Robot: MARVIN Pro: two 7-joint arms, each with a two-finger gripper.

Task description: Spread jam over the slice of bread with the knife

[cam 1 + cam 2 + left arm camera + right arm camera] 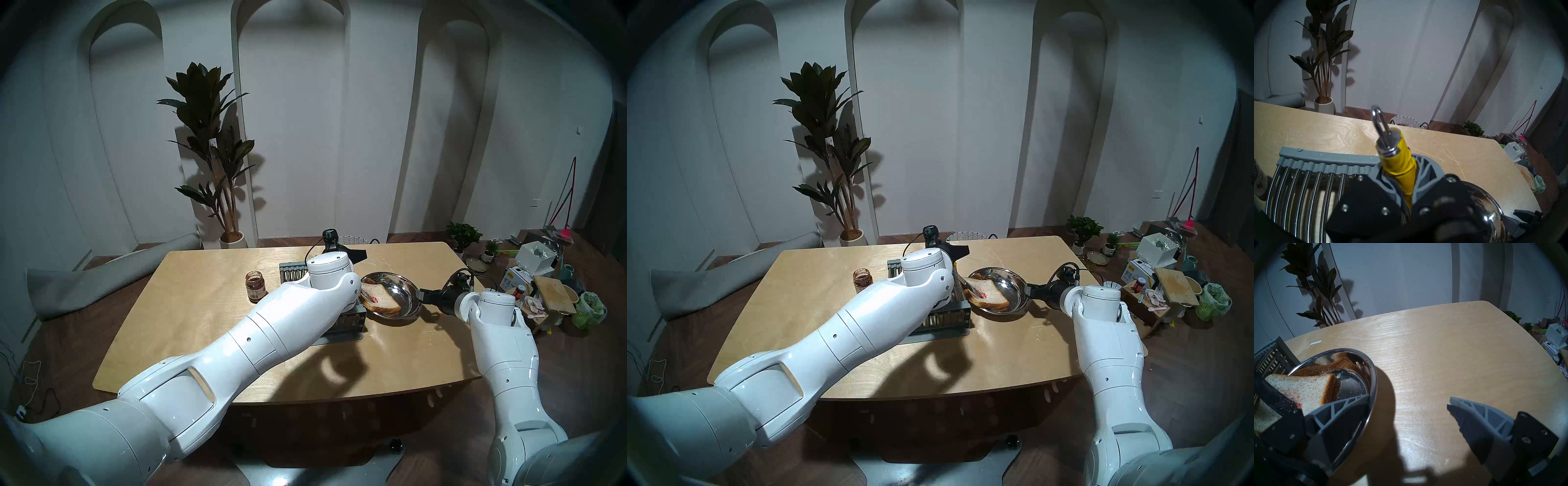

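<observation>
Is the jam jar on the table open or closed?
Open: the jam jar stands upright with no lid on its mouth, its dark, smeared rim bare.

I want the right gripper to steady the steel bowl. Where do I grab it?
Pinch the steel bowl's thin rim on its right side, approaching from the right gripper, one finger inside, one outside. The slice of bread lies toward the left, so that rim is bare.

You have the slice of bread (380, 296) lying in the steel bowl (409, 298), a red smear on its near-left part. The jam jar (255, 286) stands well to its left, beyond the grey rack (292, 271).
</observation>
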